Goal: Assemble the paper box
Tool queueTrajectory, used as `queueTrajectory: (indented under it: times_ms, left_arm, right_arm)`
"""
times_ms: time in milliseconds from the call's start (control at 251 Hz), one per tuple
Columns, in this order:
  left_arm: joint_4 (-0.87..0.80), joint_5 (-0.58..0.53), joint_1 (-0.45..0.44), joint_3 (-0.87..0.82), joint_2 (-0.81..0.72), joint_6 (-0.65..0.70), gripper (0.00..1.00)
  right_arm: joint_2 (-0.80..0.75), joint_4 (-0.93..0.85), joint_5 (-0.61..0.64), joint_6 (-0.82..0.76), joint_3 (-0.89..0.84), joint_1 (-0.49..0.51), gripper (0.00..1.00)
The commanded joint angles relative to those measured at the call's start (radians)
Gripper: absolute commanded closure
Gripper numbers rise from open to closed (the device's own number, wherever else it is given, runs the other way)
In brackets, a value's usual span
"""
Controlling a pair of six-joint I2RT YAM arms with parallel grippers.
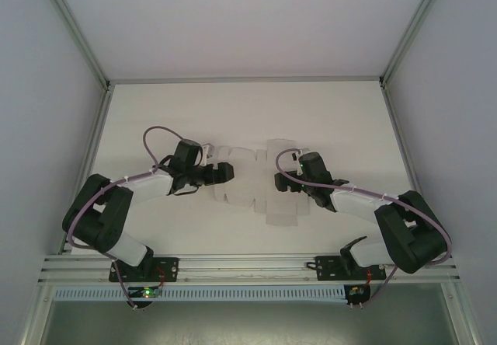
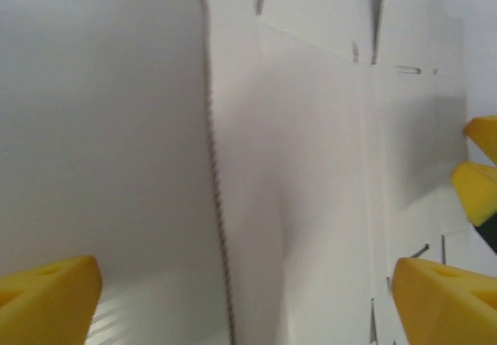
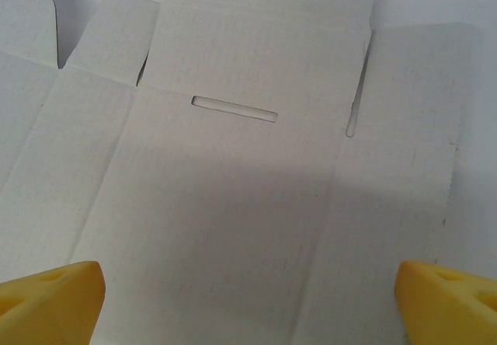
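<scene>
Two empty, wide-spread tools flank the flat white die-cut card paper box (image 1: 252, 186), left tool (image 1: 226, 172) at nine o'clock, right tool (image 1: 280, 182) at three, probably to fold opposite flaps.

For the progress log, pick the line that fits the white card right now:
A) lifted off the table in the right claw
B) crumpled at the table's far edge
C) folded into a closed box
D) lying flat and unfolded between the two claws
D: the paper box lies as a flat die-cut sheet on the table, its flaps spread out, between the open left claw and the open right claw.
</scene>
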Motion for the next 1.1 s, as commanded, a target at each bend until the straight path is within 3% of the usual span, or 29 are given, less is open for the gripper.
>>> queueTrajectory:
  times_ms: [0,247,375,619,742,870,1097]
  left_arm:
    - [0.051,0.038,-0.020,0.049,0.041,-0.006,0.13]
    - [0.134,0.084,-0.028,0.086,0.101,-0.040,0.61]
    - [0.099,0.043,-0.038,0.083,0.043,-0.008,1.00]
    - [0.107,-0.008,-0.041,0.017,-0.139,0.002,1.00]
    - [0.117,0.020,-0.041,-0.009,-0.252,-0.008,1.00]
    - [0.146,0.079,-0.042,-0.024,-0.375,-0.033,1.00]
    - [0.112,0.091,-0.043,-0.007,-0.582,-0.060,1.00]
  right_arm:
    - [0.009,0.006,0.020,0.009,0.009,0.000,0.04]
    - [0.011,0.007,0.024,-0.007,0.008,-0.002,0.04]
    - [-0.016,-0.005,0.027,-0.008,0.012,-0.002,0.04]
    - [-0.217,-0.111,0.041,-0.010,0.031,-0.010,0.02]
    - [-0.368,-0.174,0.008,0.003,0.028,-0.044,0.02]
    - [-0.511,-0.186,-0.118,0.042,-0.009,-0.133,0.02]
    - [-0.615,-0.036,-0.519,0.149,-0.078,-0.330,0.05]
